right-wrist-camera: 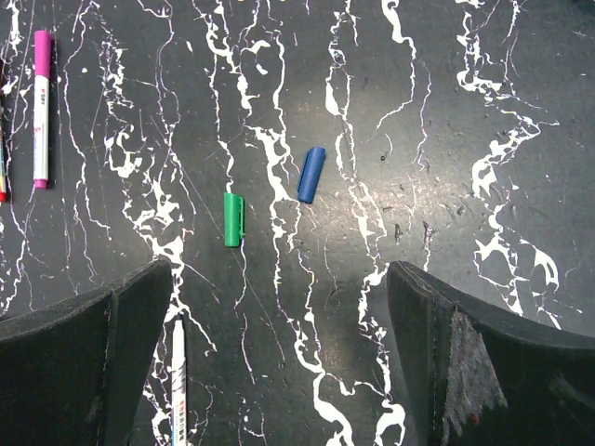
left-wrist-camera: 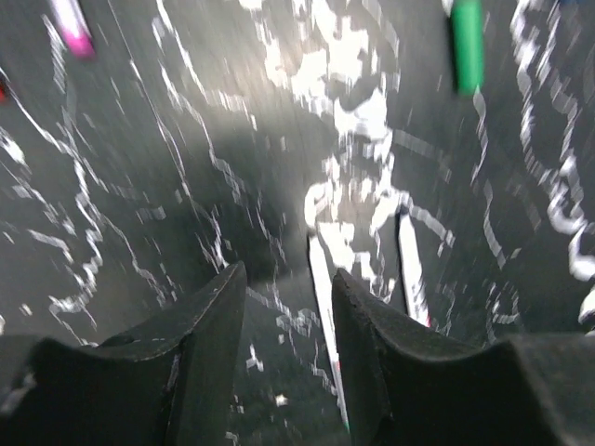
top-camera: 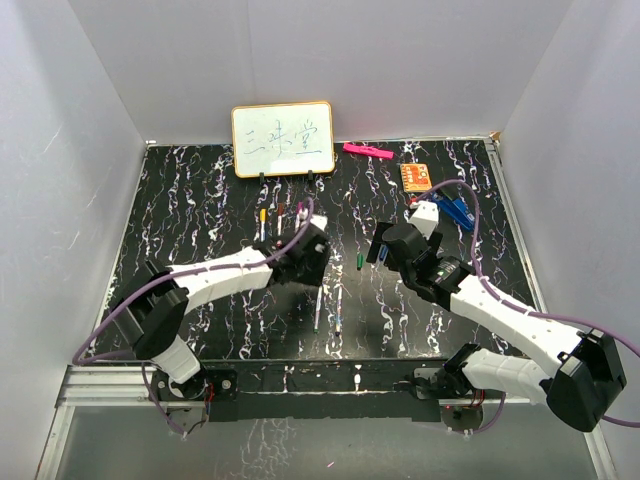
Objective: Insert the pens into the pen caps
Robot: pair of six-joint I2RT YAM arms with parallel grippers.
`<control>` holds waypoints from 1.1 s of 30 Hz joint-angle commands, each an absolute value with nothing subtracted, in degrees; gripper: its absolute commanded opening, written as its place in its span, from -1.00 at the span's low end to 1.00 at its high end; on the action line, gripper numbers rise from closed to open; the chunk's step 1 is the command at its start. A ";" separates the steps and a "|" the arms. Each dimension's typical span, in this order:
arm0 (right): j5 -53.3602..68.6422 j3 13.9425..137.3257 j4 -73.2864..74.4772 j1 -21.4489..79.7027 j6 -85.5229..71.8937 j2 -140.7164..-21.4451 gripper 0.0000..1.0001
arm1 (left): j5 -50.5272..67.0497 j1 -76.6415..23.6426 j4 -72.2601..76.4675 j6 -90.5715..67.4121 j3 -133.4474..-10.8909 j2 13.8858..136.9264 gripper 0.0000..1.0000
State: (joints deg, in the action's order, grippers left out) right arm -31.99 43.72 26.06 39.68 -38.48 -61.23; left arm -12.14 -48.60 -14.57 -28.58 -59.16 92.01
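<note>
Two white pens (top-camera: 318, 306) (top-camera: 338, 306) lie side by side at mid-table. My left gripper (top-camera: 312, 264) hovers low over their far ends. In the left wrist view its jaws (left-wrist-camera: 288, 274) are apart on nothing. One pen (left-wrist-camera: 320, 279) lies on the table along the inner face of the right finger (left-wrist-camera: 372, 325), and the second pen (left-wrist-camera: 410, 269) lies outside it. A green cap (right-wrist-camera: 232, 219) and a blue cap (right-wrist-camera: 310, 175) lie ahead of my right gripper (right-wrist-camera: 279, 279), which is wide open and empty. A magenta-capped pen (right-wrist-camera: 41, 107) lies at the left.
A small whiteboard (top-camera: 283, 139) stands at the back, with several capped pens (top-camera: 280, 216) in front of it. A pink marker (top-camera: 367, 151), an orange card (top-camera: 416, 176) and a blue clip (top-camera: 456, 207) lie at the back right. White walls close in both sides.
</note>
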 commanded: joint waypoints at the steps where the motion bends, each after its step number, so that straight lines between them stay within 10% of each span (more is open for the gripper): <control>1: -33.48 43.83 24.97 39.50 -38.19 -58.89 0.96 | -16.26 -53.43 -20.88 -33.21 -56.40 87.13 -0.15; 33: -31.97 40.25 21.44 39.52 -37.37 -56.02 0.96 | -19.60 -64.38 -28.26 -42.37 -59.02 95.06 -0.13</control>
